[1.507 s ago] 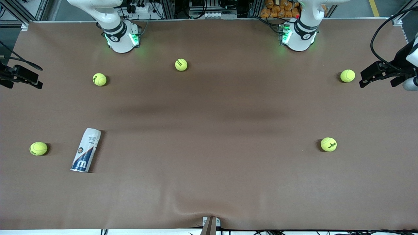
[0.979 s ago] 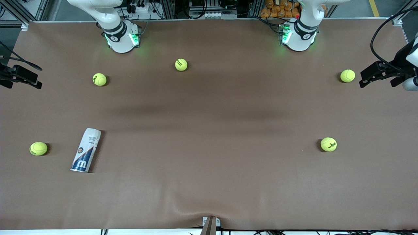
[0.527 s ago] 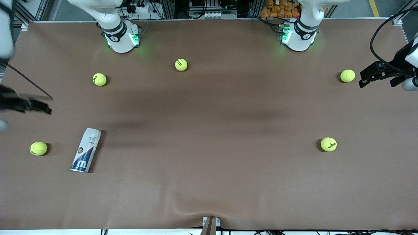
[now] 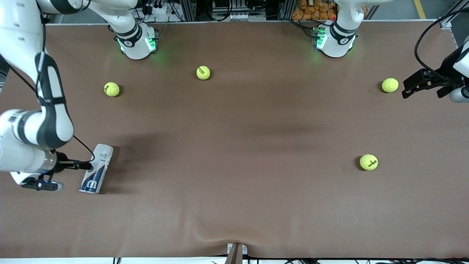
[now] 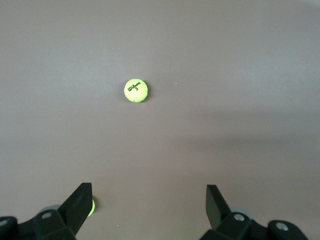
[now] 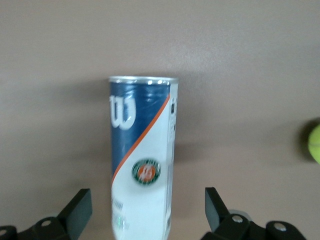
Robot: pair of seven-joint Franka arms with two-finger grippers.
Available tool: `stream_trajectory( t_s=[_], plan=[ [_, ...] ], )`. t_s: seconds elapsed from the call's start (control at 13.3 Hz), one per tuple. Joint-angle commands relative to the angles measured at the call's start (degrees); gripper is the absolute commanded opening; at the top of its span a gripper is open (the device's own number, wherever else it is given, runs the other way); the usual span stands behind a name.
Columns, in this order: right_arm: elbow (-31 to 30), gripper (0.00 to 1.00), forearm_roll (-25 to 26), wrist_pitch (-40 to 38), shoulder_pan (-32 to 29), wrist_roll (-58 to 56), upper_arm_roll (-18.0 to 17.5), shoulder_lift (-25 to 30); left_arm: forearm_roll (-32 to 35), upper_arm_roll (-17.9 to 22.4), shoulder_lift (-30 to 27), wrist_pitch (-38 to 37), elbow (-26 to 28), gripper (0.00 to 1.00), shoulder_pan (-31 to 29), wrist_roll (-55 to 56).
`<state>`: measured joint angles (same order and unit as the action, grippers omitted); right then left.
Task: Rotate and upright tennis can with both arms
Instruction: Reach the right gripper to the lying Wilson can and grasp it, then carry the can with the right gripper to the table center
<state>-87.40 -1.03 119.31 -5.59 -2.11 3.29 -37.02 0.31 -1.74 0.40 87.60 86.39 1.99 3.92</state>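
Tennis can (image 4: pixel 96 168) lies on its side on the brown desk (image 4: pixel 234 205), at the right arm's end, navy "W" band end pointing toward the front camera, white end toward the arm bases.

Right gripper (image 4: pixel 62 175) is over the can, still well above the desk. Jaws wide open, holding nothing; both finger tips are still above the can, though one overlaps it in the front view. In the right wrist view the can (image 6: pixel 142 175) sits between the two open fingers (image 6: pixel 80 210), clear of both, with a ball (image 6: pixel 314 144) at the frame edge.

Left gripper (image 4: pixel 421 85) waits well away from the can, at the left arm's end of the desk, just beside one tennis ball (image 4: pixel 390 85). Jaws wide open, empty.

Other balls relative to the can: two (image 4: pixel 111 89) (image 4: pixel 203 72) farther from the front camera, one (image 4: pixel 368 162) well apart toward the left arm's end.
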Motion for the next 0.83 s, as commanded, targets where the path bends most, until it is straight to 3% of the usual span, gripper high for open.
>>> stream_trajectory(
  t_s=[0.0,0.38,0.75],
  plan=[
    [1.7,1.00,-0.1,1.7,-1.3,-0.2,-1.2,-2.9,0.0,-0.4,-0.2,-0.6,-0.3,1.00,-0.3,-1.6],
    [1.6,1.00,-0.3,4.1,-0.6,1.1,-1.3,-7.4,-0.5,-0.1,0.0,-0.6,-0.1,1.00,-0.5,-1.5],
    [1.3,1.00,-1.6,4.0,-0.5,1.1,-1.3,-8.0,-0.5,-0.1,0.0,-0.8,0.0,1.00,-0.5,-1.3]
  ],
)
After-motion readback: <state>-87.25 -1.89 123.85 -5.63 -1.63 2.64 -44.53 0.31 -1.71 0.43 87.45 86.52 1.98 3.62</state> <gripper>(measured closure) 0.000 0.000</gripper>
